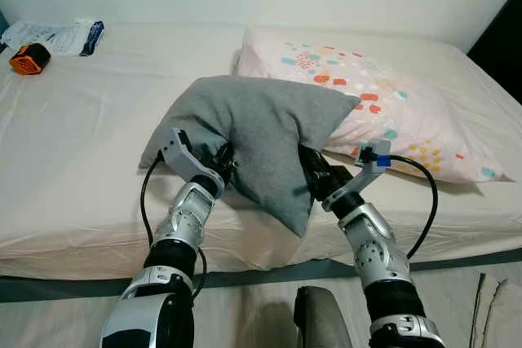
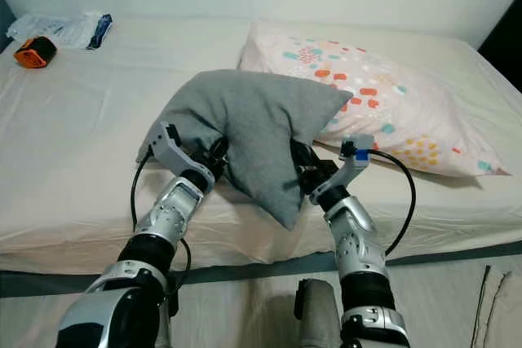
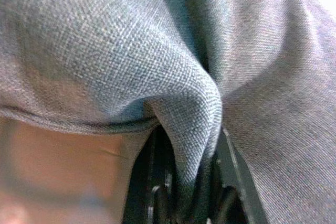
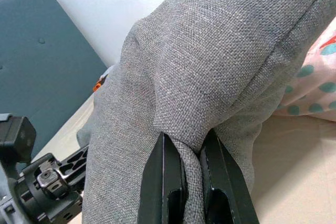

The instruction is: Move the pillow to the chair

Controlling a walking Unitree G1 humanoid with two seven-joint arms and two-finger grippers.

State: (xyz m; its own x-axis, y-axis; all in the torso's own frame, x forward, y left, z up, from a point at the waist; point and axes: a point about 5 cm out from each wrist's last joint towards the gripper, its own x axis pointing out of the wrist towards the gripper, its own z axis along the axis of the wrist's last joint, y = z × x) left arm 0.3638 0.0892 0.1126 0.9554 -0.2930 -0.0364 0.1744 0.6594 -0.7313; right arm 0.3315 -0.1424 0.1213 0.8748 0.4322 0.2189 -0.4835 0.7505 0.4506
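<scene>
Grey pillow is pinched by left gripper and right gripper, fingers closed on fabric, over bed.

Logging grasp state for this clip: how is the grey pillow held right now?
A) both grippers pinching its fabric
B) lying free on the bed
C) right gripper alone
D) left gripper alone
A: the left gripper and right gripper each clamp a fold of the grey pillow.

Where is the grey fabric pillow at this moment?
The grey fabric pillow is at the near edge of the cream bed, pinched between the left gripper and right gripper, overlapping the pink dotted pillow behind it.
</scene>
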